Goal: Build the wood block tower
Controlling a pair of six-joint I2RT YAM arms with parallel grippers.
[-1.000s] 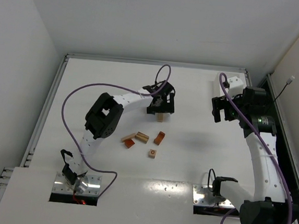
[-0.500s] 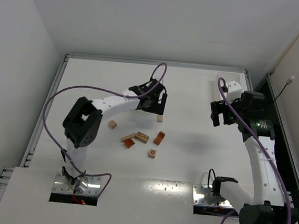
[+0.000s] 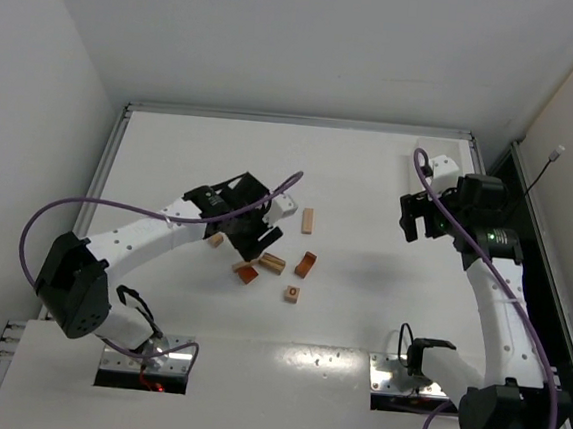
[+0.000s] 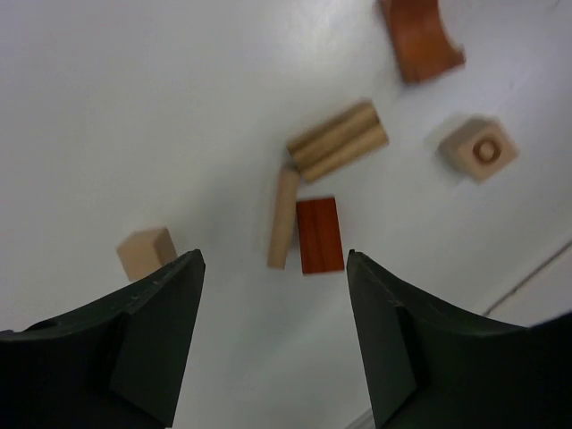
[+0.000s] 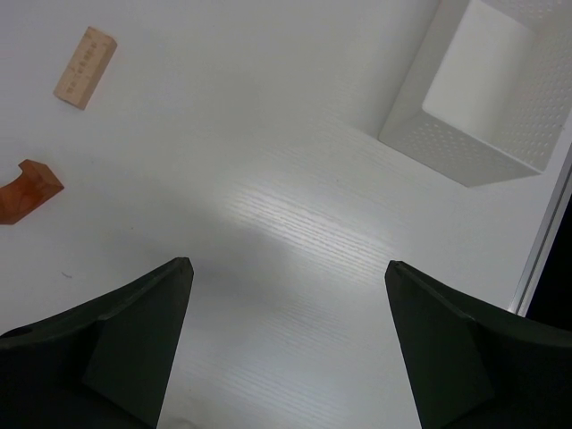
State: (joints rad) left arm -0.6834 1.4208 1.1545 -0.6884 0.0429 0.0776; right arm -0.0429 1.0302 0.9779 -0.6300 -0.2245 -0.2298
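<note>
White table (image 3: 370, 182) with a raised rim, boxed in by plain white walls; 2 robot arms reach in from the near edge. No tower stands yet; the wooden blocks (image 3: 272, 263) lie loose in a small scatter near the middle of the table, and none seems to rest on another. Left tool (image 4: 273, 277) hovers over that scatter, jaws partly apart with nothing between them; straight below it lie a thin tan stick (image 4: 283, 218) and a red flat block (image 4: 319, 235), side by side, touching or nearly so. A ridged tan block (image 4: 337, 141) sits at the stick's far end; a small tan cube (image 4: 146, 252) lies off to 1 side; a cube with a ring marked on it and a reddish arch (image 4: 420, 40) lie farther off. 1 long tan block (image 3: 308, 220) lies apart from the rest. Right tool (image 5: 286, 277) hangs well away on the right, jaws wide and empty, near a white tray (image 5: 456, 152).

Step in hand, by my reading: picking up a block. The next move calls for lowering squarely over 1 piece, likely the stick or the red block, jaws set across its narrow side so the neighbour is not nudged.
</note>
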